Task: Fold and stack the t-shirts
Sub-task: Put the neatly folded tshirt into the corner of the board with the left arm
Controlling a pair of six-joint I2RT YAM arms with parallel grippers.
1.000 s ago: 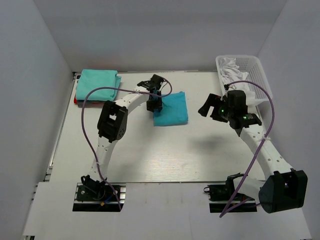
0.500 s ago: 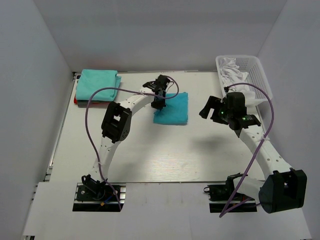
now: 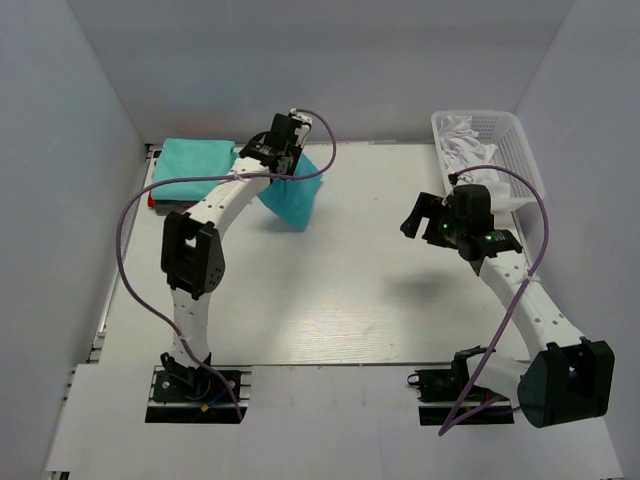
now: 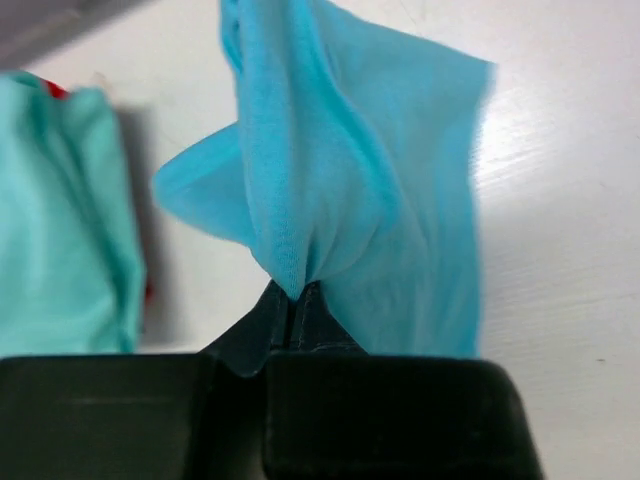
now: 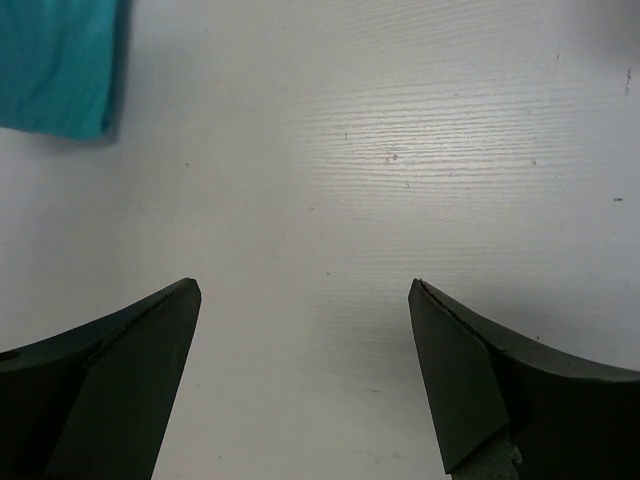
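Stacking looks underway: the left gripper (image 4: pixel 297 300), pinched tight on the turquoise t-shirt (image 3: pixel 293 200), holds it dangling above the bench (image 3: pixel 350 300) just beside the mint pile (image 3: pixel 195 160). Next it needs laying squarely on top. The right gripper (image 5: pixel 302 290) gapes wide, empty.

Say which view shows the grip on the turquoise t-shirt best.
Left wrist: the left gripper pinches a fold of the turquoise t-shirt. Top external shows it hanging, grip hidden; right wrist, only a corner.

White plastic basket (image 3: pixel 512 150) sits upper right on the pale worktop (image 3: pixel 330 300), with some crumpled white cloth (image 3: pixel 462 133) in it. Sliver of something red (image 3: pixel 150 201) at upper left.
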